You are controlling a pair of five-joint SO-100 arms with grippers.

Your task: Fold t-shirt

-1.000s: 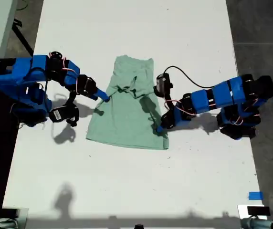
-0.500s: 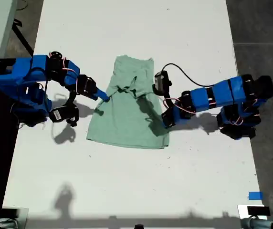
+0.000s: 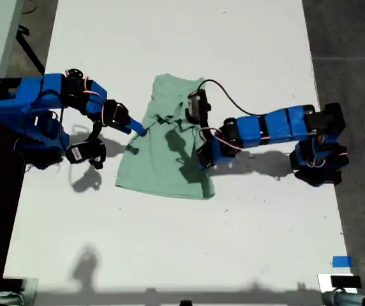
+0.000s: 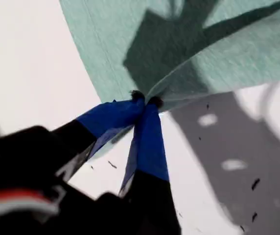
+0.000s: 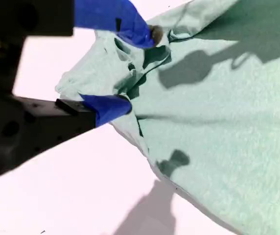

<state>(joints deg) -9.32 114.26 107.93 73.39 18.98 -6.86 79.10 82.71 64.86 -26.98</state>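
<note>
Pinching the t-shirt (image 3: 163, 159) edge at 3 o'clock (exterior view) tight in my first gripper (image 4: 145, 102), clear of the desk (image 3: 170, 242), likely for folding toward 9 o'clock. Straddling the bunched 9 o'clock sleeve with my second gripper (image 5: 137, 69), jaws apart, probably as an anchor.

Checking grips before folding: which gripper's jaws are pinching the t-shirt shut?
My first gripper, clamped on the t-shirt edge; my second gripper has open jaws.

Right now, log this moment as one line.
step: folding | my first hand: shut on t-shirt edge | my second hand: open, straddling bunched cloth
</note>
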